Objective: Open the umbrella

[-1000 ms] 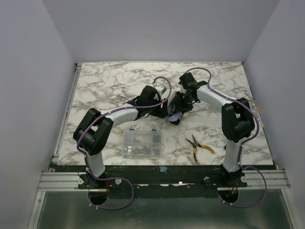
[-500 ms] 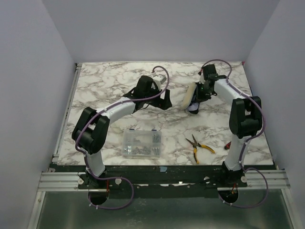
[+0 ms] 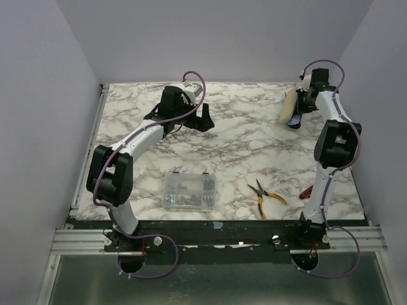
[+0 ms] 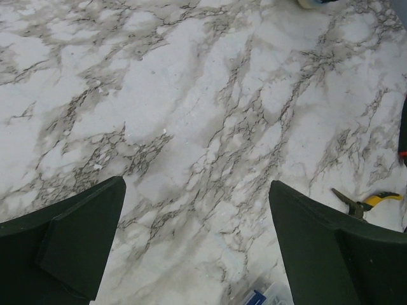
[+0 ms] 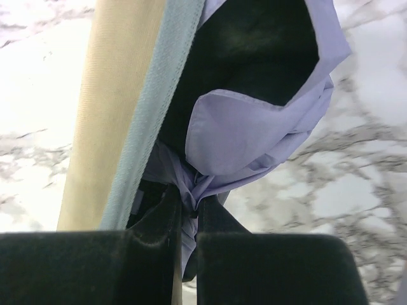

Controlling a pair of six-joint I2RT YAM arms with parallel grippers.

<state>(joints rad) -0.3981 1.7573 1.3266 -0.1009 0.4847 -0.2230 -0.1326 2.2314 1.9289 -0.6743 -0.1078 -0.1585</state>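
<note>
The umbrella (image 3: 290, 107) is still bundled, a cream sleeve with lilac fabric and black lining spilling from its lower end, and it hangs at the far right of the marble table (image 3: 146, 165). My right gripper (image 3: 303, 105) is shut on it. In the right wrist view the jaws pinch a fold of lilac canopy (image 5: 254, 127) beside the cream sleeve (image 5: 114, 108), with the right gripper (image 5: 189, 200) closed tight. My left gripper (image 3: 205, 119) hovers open over the back middle of the table with nothing between its fingers (image 4: 70, 244). Only a sliver of the umbrella (image 4: 313, 2) shows at the top edge of the left wrist view.
A clear plastic box of screws (image 3: 189, 190) sits near the front centre and its corner (image 4: 267, 295) shows below the left gripper. Yellow-handled pliers (image 3: 266, 196) lie front right. A small red thing (image 3: 306, 191) lies by the right arm's base. Grey walls enclose the table.
My right gripper closed on the umbrella's fabric and carried it from the table's centre to the far right back. My left gripper opened fully and drew away to the back left.
</note>
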